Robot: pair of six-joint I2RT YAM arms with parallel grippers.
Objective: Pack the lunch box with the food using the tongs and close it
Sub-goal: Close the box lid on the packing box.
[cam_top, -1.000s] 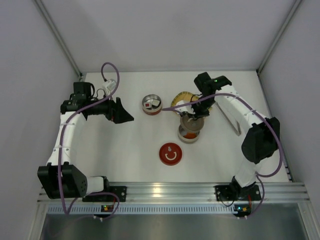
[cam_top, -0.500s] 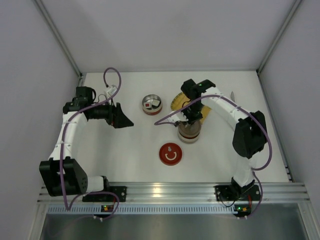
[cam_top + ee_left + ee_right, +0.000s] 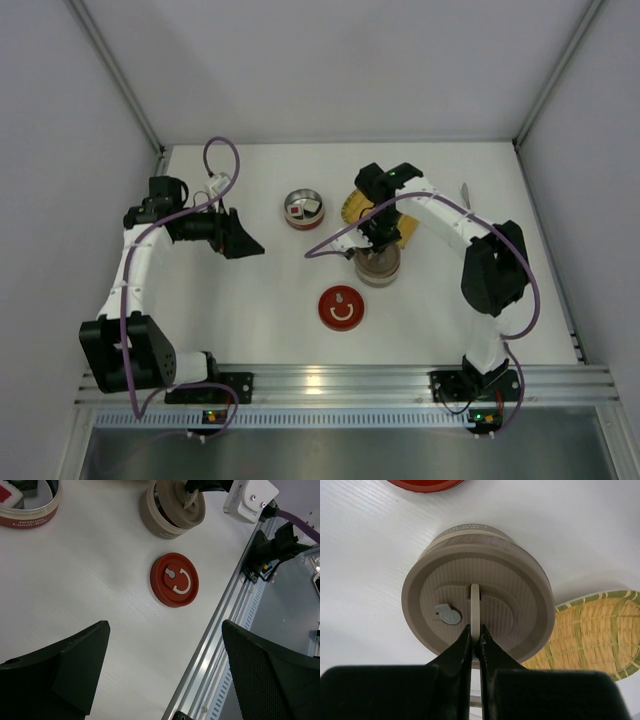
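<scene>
The lunch box (image 3: 378, 268) is a round beige pot at mid-table. A beige lid (image 3: 477, 612) lies over its top; whether it is seated I cannot tell. My right gripper (image 3: 475, 630) is shut on the lid's upright handle (image 3: 475, 602); from above this gripper (image 3: 379, 236) hangs right over the box. Food, white blocks with red marks (image 3: 302, 209), lies in a round tin (image 3: 30, 517). My left gripper (image 3: 164, 630) stands open and holds nothing, off to the left (image 3: 243, 240). A slim silvery tip, likely the tongs (image 3: 463, 189), shows behind the right arm.
A red lid (image 3: 341, 306) lies flat in front of the box, also under the left wrist camera (image 3: 174, 580). A yellow woven tray (image 3: 600, 630) sits just behind the box. White walls close the table at the back and sides; an aluminium rail (image 3: 235, 615) runs along the near edge.
The right gripper has carried the beige lid left and down onto the lunch box, covering the orange food inside. The left arm stayed almost where it was.
</scene>
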